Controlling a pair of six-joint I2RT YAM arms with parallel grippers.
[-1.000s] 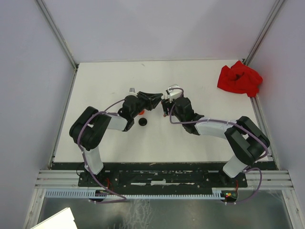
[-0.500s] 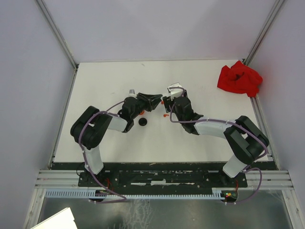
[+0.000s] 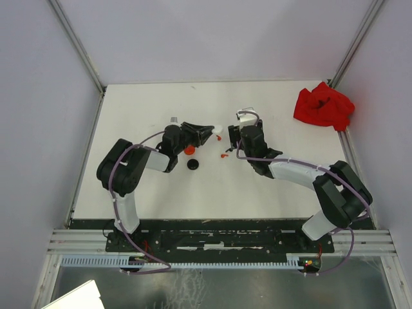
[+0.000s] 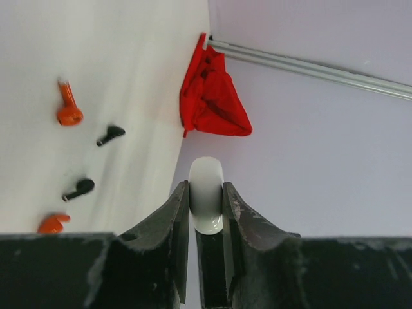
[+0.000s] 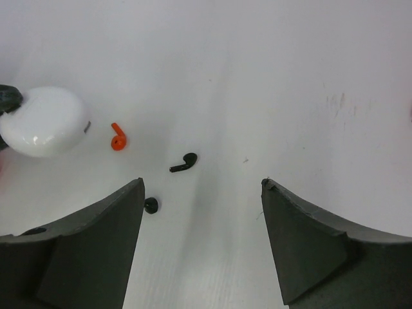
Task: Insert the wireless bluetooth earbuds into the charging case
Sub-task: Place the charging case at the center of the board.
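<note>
**Top external view: white case gripped, white earbuds most likely seated**

Top external shows the table (image 3: 141, 116) with both arms reaching toward its middle. A red cloth (image 3: 324, 105) is bunched at the far right corner. The left gripper (image 4: 206, 193) is clamped tight on the white charging case (image 4: 206, 172), which sits edge-on between the fingers. The right gripper (image 5: 201, 188) is spread wide and holds nothing, hovering above the loose earbuds. Two more round cases, an orange case (image 3: 189, 150) and a black case (image 3: 192, 164), lie on the table just beside the left wrist. The orange earbuds (image 4: 66, 111) and black earbuds (image 5: 183, 163) lie scattered on the table between the two grippers, near the white case but apart from it. By that showing the white earbuds are most likely already in the white case, and picking up and seating the orange and black earbuds is yet to be done.

Whether the white case's lid is open cannot be told, as it shows only a smooth rounded shell. No white earbuds can be made out against the pale table. One orange earbud is cut off by the left gripper's body in the left wrist view.
</note>
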